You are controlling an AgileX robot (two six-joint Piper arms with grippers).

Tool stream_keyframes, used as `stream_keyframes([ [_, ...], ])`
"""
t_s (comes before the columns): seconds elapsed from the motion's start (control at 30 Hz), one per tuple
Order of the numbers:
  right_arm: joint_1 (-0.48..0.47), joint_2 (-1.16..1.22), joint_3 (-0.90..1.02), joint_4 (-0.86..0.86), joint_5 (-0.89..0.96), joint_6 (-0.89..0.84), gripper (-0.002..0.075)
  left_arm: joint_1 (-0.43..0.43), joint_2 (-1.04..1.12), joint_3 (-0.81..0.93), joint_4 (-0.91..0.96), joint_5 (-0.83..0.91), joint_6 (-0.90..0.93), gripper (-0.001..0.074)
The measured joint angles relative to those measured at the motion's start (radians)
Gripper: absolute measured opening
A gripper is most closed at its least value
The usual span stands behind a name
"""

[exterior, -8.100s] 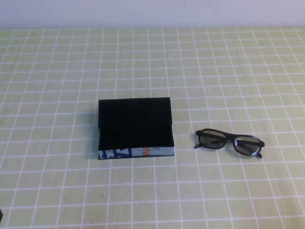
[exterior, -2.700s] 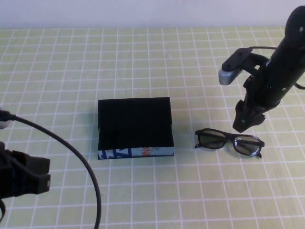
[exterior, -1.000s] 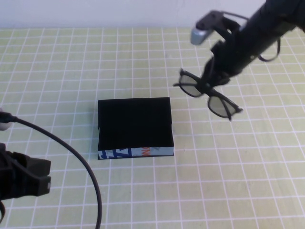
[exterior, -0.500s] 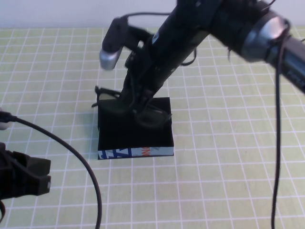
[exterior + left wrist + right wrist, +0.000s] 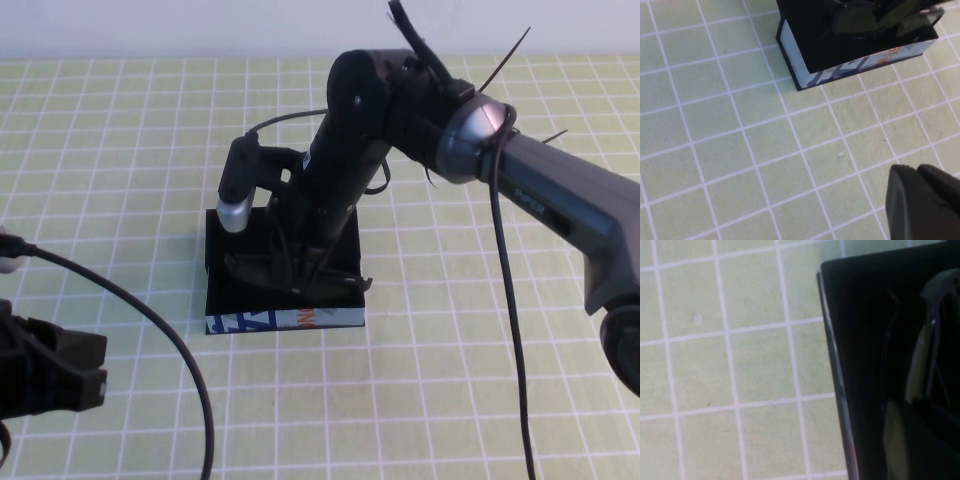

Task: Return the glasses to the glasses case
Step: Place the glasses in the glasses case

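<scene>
Since half a second ago the right claw (image 5: 300, 262) has sunk lower over the black box-like glasses case (image 5: 232, 300) with its light-blue patterned front edge, carrying the black-framed glasses (image 5: 290, 275) down with it. It is clamped on the frame, which hangs just above or barely touching the case's dark top; which, I cannot tell. To do this well, level the tilted frame along the case and release only once it rests inside. The left claw (image 5: 922, 202) is parked high over the green gridded desk (image 5: 450, 380), off to the left of the case; its opening cannot be judged.
</scene>
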Motion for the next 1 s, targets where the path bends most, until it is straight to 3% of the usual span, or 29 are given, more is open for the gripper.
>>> stream_keyframes([
  [0.43,0.0,0.02,-0.001,0.06,-0.014,-0.065,0.0003,0.0,0.0,0.0,0.0,0.003,0.004,-0.0004],
  [0.73,0.0,0.02,-0.001,0.062,-0.031,-0.065,0.0096,0.0,0.0,0.0,0.004,0.003,0.006,-0.0004],
  [1.0,0.0,0.012,-0.013,0.058,-0.035,-0.048,0.0107,0.0,0.0,0.0,0.03,0.015,0.023,-0.0004],
])
